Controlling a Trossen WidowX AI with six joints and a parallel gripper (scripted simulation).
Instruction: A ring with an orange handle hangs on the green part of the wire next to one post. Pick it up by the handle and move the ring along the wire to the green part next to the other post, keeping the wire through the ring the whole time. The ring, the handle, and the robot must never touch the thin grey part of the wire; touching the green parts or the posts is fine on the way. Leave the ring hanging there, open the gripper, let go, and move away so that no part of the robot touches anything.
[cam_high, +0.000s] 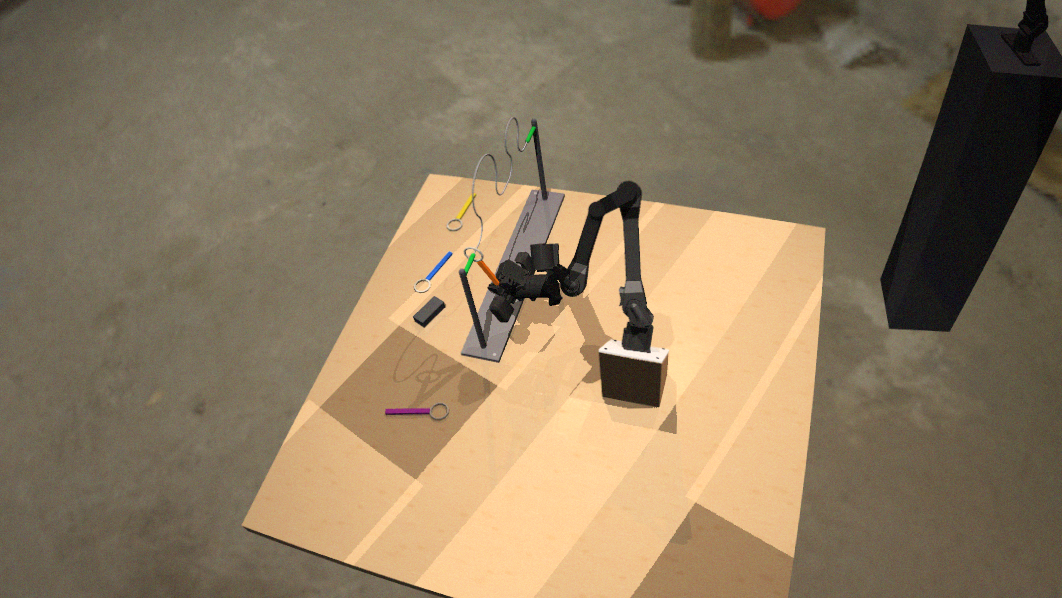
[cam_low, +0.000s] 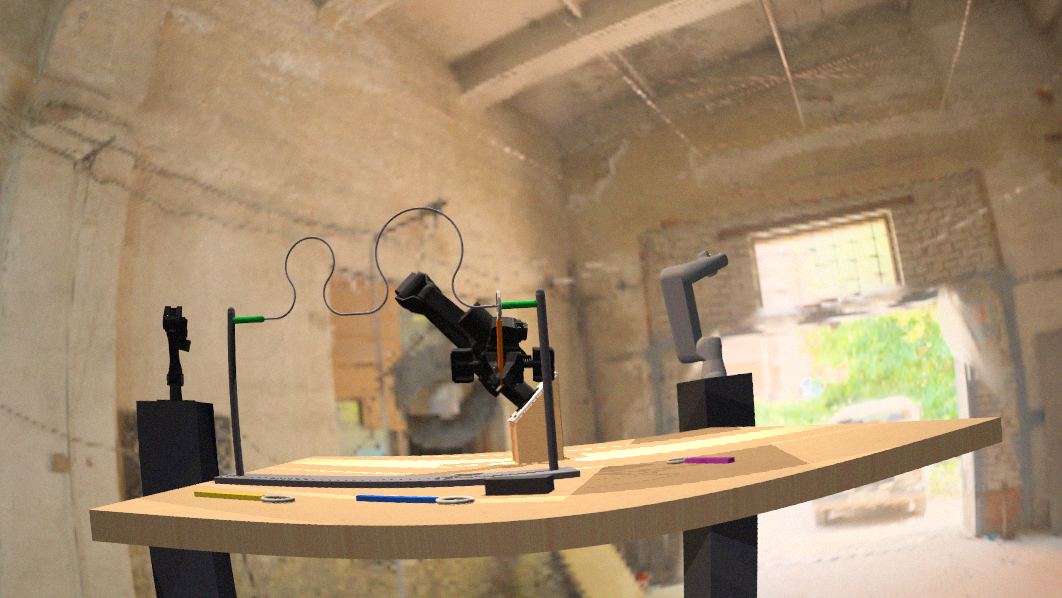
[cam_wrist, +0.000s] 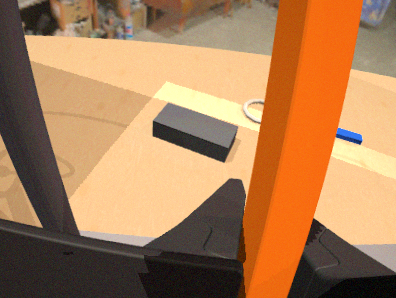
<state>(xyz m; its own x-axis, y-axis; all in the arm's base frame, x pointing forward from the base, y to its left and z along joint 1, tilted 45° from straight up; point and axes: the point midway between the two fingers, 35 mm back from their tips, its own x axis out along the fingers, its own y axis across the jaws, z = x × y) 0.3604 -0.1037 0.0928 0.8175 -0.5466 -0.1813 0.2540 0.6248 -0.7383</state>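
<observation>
My gripper (cam_high: 496, 287) (cam_low: 500, 369) (cam_wrist: 243, 193) is shut on the orange handle (cam_high: 486, 270) (cam_low: 499, 343) (cam_wrist: 305, 125), below the wire. The ring (cam_high: 465, 253) (cam_low: 498, 294) is upright, nearly edge-on in the exterior view, and around the wire at the inner end of the near green part (cam_high: 468, 263) (cam_low: 520, 304). Whether it touches the wire cannot be told. The near post (cam_high: 473, 312) (cam_low: 548, 371) (cam_wrist: 37, 125) stands beside the gripper. The grey wire (cam_low: 419, 208) bends in loops to the other green part (cam_high: 529, 134) (cam_low: 248, 319) at the far post (cam_high: 540, 163) (cam_low: 234, 393).
The grey base plate (cam_high: 553, 204) lies under the wire. A black block (cam_high: 429, 311) (cam_low: 518, 485) (cam_wrist: 195, 127), a blue-handled ring (cam_high: 438, 265) (cam_low: 396, 499), a yellow-handled ring (cam_high: 465, 208) (cam_low: 227, 495) and a purple-handled ring (cam_high: 407, 411) (cam_low: 709, 460) lie on the table.
</observation>
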